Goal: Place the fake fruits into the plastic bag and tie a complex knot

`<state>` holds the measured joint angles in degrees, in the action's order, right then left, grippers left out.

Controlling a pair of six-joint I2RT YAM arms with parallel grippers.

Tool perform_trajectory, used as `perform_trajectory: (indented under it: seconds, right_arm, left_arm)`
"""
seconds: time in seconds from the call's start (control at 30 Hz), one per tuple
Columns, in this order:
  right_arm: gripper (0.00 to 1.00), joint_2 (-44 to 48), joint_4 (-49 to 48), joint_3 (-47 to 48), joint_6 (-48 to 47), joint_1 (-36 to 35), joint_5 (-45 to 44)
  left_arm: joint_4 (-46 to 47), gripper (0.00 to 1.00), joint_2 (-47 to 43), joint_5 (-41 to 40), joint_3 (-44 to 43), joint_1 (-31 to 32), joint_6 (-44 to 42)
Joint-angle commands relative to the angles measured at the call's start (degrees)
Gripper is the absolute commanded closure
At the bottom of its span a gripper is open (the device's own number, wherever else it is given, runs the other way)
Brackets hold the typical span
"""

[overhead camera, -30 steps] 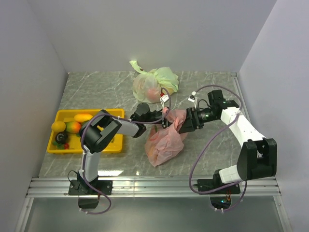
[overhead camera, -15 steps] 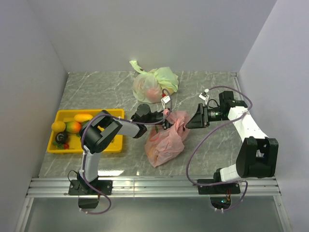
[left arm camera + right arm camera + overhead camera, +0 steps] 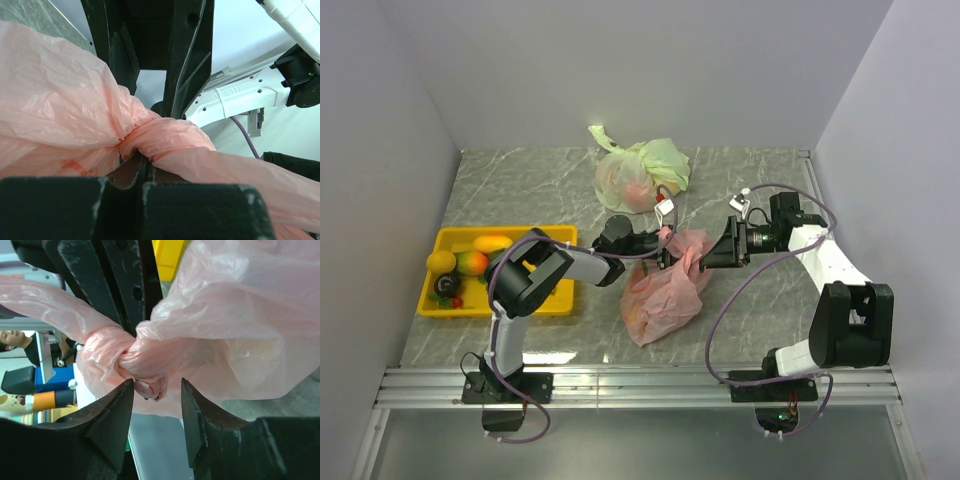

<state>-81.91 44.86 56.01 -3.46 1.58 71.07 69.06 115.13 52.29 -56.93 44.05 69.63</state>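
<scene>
The thin translucent pink plastic bag (image 3: 660,295) is laid on the grey marble counter (image 3: 520,185), and its neck is already twisted into a knot (image 3: 131,356). The left jaws are clamped on the plastic beside the knot, probably so that it is kept taut. The right jaws are held apart around the knot's small end, which is not yet gripped. Some glossy fake fruits (image 3: 470,262) are seen in the yellow plastic tray (image 3: 500,308), left of the bag.

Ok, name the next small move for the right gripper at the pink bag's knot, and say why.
Probably ease the right gripper forward and close on the knot of the translucent pink plastic bag: its jaws stand apart, just short of the knot, while the left gripper pinches the bag's twisted strand.
</scene>
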Motion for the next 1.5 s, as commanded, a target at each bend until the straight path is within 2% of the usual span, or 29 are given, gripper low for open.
perform_trajectory:
  seconds: [0.0, 0.13, 0.23, 0.3, 0.33, 0.43, 0.53, 0.6, 0.63, 0.67, 0.73, 0.77, 0.93, 1.03, 1.1, 1.13, 1.17, 1.23, 1.3, 1.33, 1.47]
  right_arm:
    - [0.50, 0.1, -1.1, -1.1, -0.4, -1.1, -0.5]
    - [0.53, -0.5, -3.1, -0.9, 1.2, -1.3, -0.9]
    - [0.60, -0.4, -5.0, -1.2, 3.1, -1.3, -1.2]
    - [0.68, -0.4, -5.6, -1.3, 3.4, -1.2, -1.1]
    - [0.80, -0.4, -5.7, -1.2, 3.4, -1.2, -1.3]
    - [1.00, -0.4, -5.6, -0.8, 4.8, -1.3, -1.5]
    - [1.00, -0.3, -4.2, -0.4, 4.0, -1.3, -1.8]
    - [1.00, 0.1, -3.2, 0.3, 0.9, -1.3, -2.3]
    - [1.00, 0.2, -1.4, 0.7, -0.1, -1.3, -2.9]
    - [1.00, 0.3, -0.6, 1.1, -1.1, -1.2, -3.4]
    - [1.00, 0.4, 1.7, 2.3, -4.1, -1.1, -4.0]
    - [1.00, 0.8, 2.3, 2.6, -6.1, -1.1, -4.1]
    - [1.00, 1.5, 5.1, 3.9, -10.2, -1.1, -3.7]
    - [1.00, 0.8, 8.9, 5.2, -13.9, -1.1, -3.9]
    - [1.00, 0.5, 10.8, 6.0, -17.1, -1.1, -4.3]
    - [1.00, 0.6, 11.6, 6.2, -17.5, -1.1, -4.7]
    - [1.00, 1.0, 11.9, 6.2, -18.0, -1.1, -5.0]
    - [1.00, 1.2, 11.7, 6.1, -17.5, -1.1, -5.8]
    - [1.00, 1.4, 11.9, 6.0, -17.7, -1.2, -6.1]
    - [1.00, 1.5, 11.9, 6.0, -17.5, -1.3, -6.2]
    - [1.00, 2.1, 10.8, 6.0, -16.4, -1.3, -6.6]
  left_arm:
    - [1.4, 1.00, -0.6, 1.0, -1.8, 0.4, -1.9]
    - [1.1, 1.00, -0.6, 1.1, -1.9, 0.5, -2.4]
    - [0.9, 1.00, -0.9, 1.2, -1.7, 0.8, -2.8]
    - [0.6, 1.00, -1.1, 1.4, -1.3, 0.9, -3.3]
    - [0.6, 1.00, -1.1, 1.3, -1.3, 0.8, -3.4]
    - [0.6, 1.00, -1.6, 1.6, -0.5, 0.8, -4.1]
    - [-0.1, 1.00, -1.9, 1.8, 0.0, 0.7, -4.8]
    - [-1.0, 0.96, -2.8, 1.8, 0.5, 0.4, -5.8]
    - [-2.9, 0.92, -3.2, 2.0, 0.8, 0.0, -6.3]
    - [-4.0, 0.82, -4.5, 2.0, 1.0, -0.4, -7.1]
    - [-6.2, 0.74, -6.2, 2.3, 2.9, -2.0, -8.4]
    - [-8.9, 0.70, -8.4, 2.5, 3.6, -2.7, -10.0]
    - [-23.5, 0.64, -16.9, 4.2, 7.2, -7.6, -19.3]
    - [-40.9, 0.62, -22.8, 5.1, 6.7, -10.6, -30.7]
    - [-49.5, 0.60, -27.4, 5.8, 5.3, -11.9, -41.5]
    - [-58.9, 0.59, -28.7, 5.7, 4.2, -12.7, -45.3]
    - [-63.0, 0.56, -30.9, 4.4, 1.8, -12.7, -52.9]
    - [-73.5, 0.53, -32.5, 3.2, -0.8, -12.5, -58.8]
    - [-77.0, 0.45, -33.7, 1.1, -3.7, -12.3, -62.9]
    - [-79.1, 0.36, -33.9, 0.1, -4.7, -11.7, -63.8]
    - [-82.2, 0.34, -31.6, -3.6, -11.0, -9.5, -64.5]
